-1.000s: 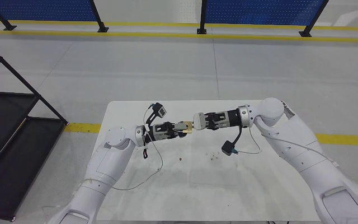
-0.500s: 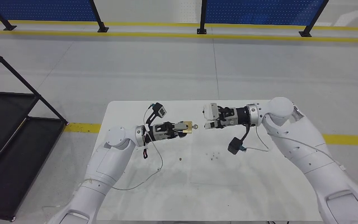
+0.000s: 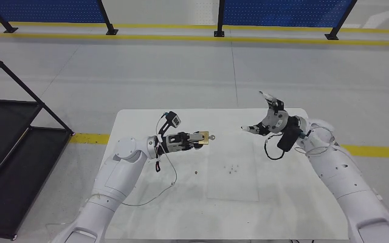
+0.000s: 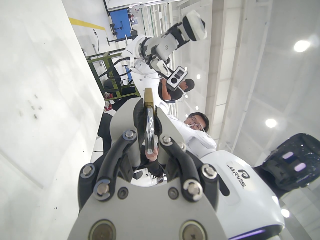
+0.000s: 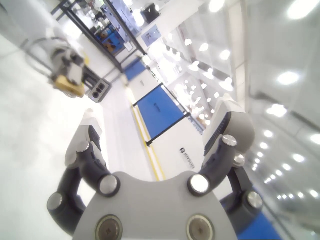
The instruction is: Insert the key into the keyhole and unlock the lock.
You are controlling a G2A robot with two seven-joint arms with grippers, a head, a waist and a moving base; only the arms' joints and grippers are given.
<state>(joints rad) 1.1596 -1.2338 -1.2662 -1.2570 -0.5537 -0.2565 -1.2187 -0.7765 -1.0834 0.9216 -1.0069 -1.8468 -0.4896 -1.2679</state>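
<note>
Lock (image 3: 204, 138), a brass padlock, is gripped by the left gripper (image 3: 197, 138) and held in the air over the middle of the white table (image 3: 285, 200), with its brass end pointing toward the right arm. In the left wrist view the fingers (image 4: 136, 116) are clenched on the silver shackle (image 4: 149, 131), and the brass body pokes out past the tips. Key (image 3: 212, 137) is tiny and sticks out of the lock's free end with nothing holding it; too small to tell how deep it sits. Right gripper (image 3: 254, 112) is well apart from the lock, over the far right part of the table, fingers (image 5: 91, 128) released and spread wide with nothing between them. Dark specks (image 3: 231, 168) lie on the table between the arms
</note>
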